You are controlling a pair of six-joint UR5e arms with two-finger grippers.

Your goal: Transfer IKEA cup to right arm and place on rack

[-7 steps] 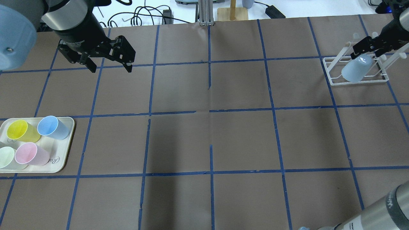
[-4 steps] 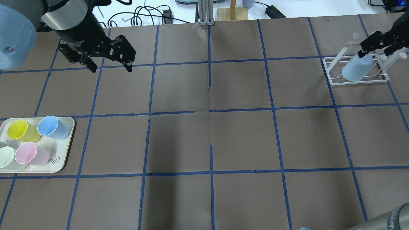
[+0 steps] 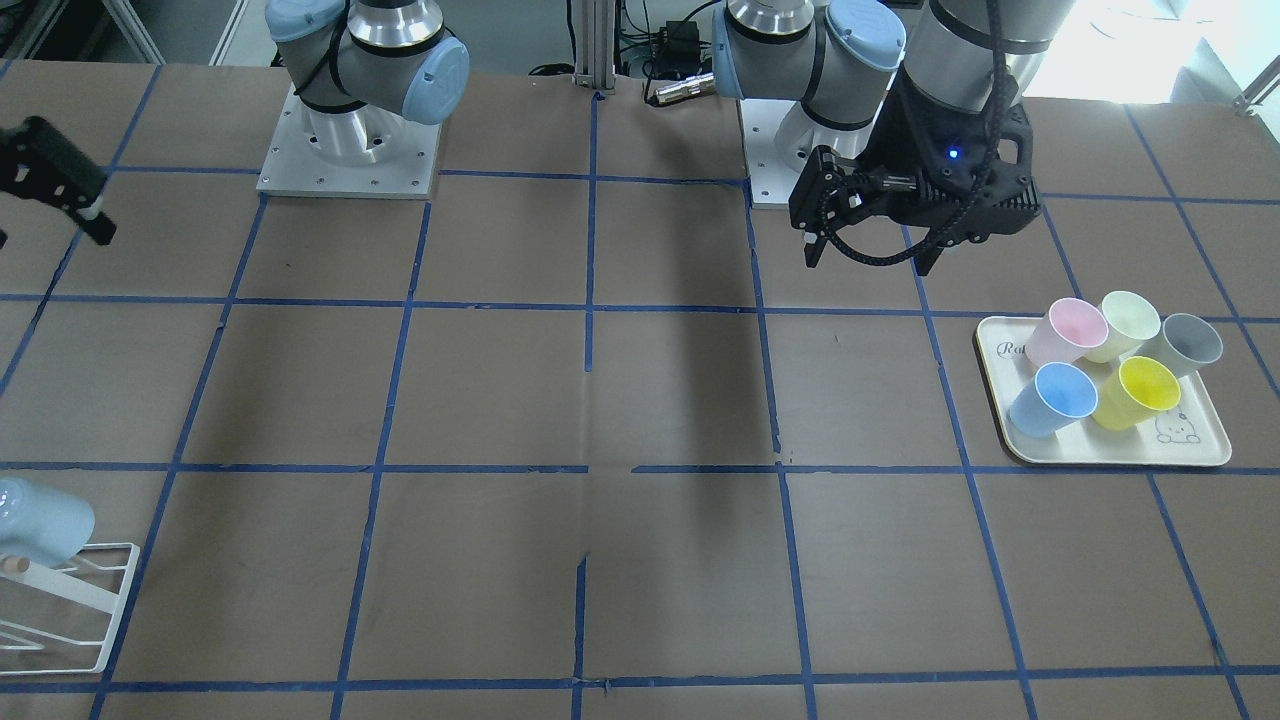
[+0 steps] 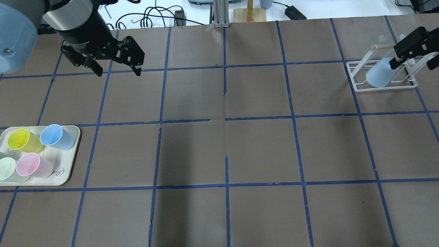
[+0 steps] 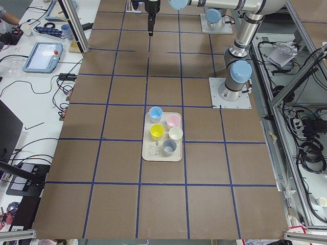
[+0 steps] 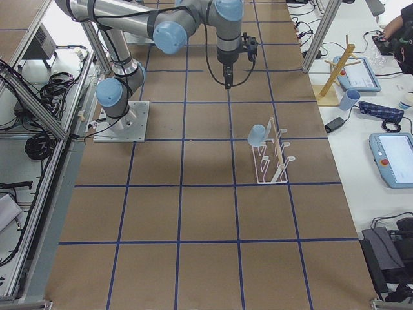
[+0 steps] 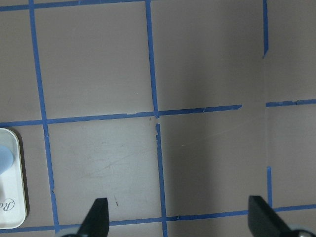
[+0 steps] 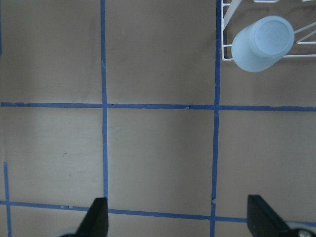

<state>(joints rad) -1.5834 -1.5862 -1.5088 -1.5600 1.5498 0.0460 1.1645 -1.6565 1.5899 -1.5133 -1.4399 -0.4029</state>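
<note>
Pale-blue cup [image 4: 379,76] has been left on the rack [image 4: 356,87] at 2 o'clock. Right gripper [image 8: 180,219] has been withdrawn, jaws spread; left gripper [image 7: 180,219] likewise. Placement is judged complete.

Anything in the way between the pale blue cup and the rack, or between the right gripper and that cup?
Nothing visible. The IKEA cup sits inverted on the rack, so that path is done. The right gripper is open and apart from it, with only bare table between them.
</note>
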